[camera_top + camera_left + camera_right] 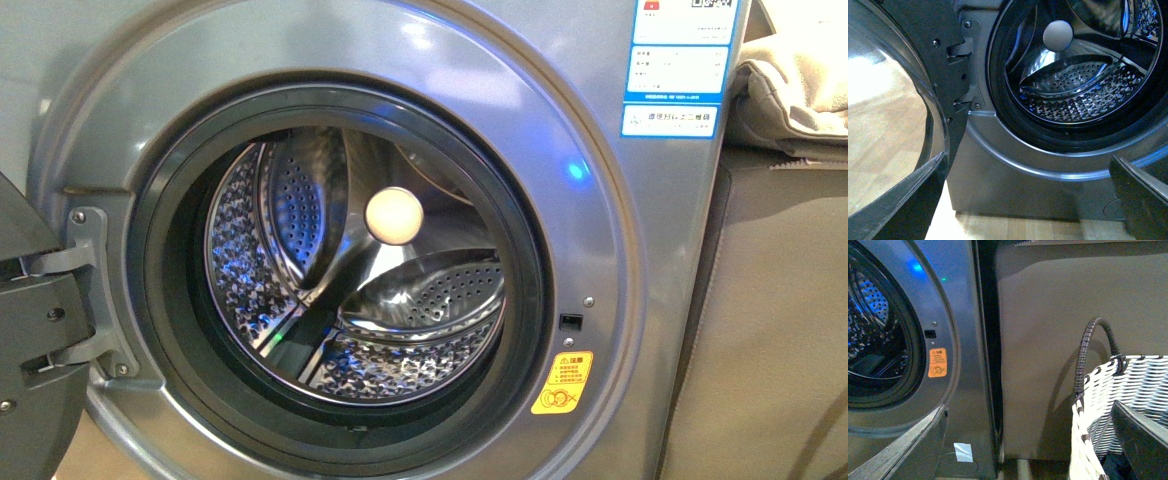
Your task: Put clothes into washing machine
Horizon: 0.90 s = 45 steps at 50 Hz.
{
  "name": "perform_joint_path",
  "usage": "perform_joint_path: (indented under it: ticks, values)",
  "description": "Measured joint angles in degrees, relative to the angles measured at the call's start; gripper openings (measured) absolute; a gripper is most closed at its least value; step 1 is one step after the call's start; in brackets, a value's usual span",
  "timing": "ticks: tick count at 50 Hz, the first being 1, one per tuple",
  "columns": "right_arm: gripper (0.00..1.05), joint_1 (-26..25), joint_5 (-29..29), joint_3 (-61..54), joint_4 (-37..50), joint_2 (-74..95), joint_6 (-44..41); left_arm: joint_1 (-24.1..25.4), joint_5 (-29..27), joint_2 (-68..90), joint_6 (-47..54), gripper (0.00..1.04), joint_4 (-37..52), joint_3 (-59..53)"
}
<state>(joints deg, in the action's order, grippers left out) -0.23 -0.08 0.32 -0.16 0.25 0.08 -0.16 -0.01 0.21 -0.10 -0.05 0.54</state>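
The silver-grey washing machine fills the front view, its porthole open on a bare steel drum. Its door is swung out to the left. Neither gripper shows in the front view. My left gripper is open and holds nothing, low in front of the washing machine below the porthole rim. My right gripper is open too, between the washing machine's right edge and a basket. A small patch of dark navy clothes shows inside that basket, beside one finger.
A white woven basket with a dark looped handle stands to the right of the washer, against a beige-grey panel. A folded beige cloth lies on top of that panel. The open door juts out over the wooden floor.
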Motion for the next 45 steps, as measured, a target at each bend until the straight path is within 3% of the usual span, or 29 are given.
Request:
perform_joint_path:
  ticks: [27, 33, 45]
  values:
    - [0.97, 0.00, -0.20, -0.02, 0.04, 0.00, 0.02, 0.00, 0.00, 0.00, 0.00, 0.98, 0.00, 0.00]
    - [0.97, -3.93, -8.90, -0.20, 7.96, 1.11, 6.84, 0.00, 0.02, 0.00, 0.00, 0.98, 0.00, 0.00]
    - [0.97, -15.37, -19.06, -0.07, 19.50, 11.28, 12.68, 0.00, 0.00, 0.00, 0.00, 0.98, 0.00, 0.00]
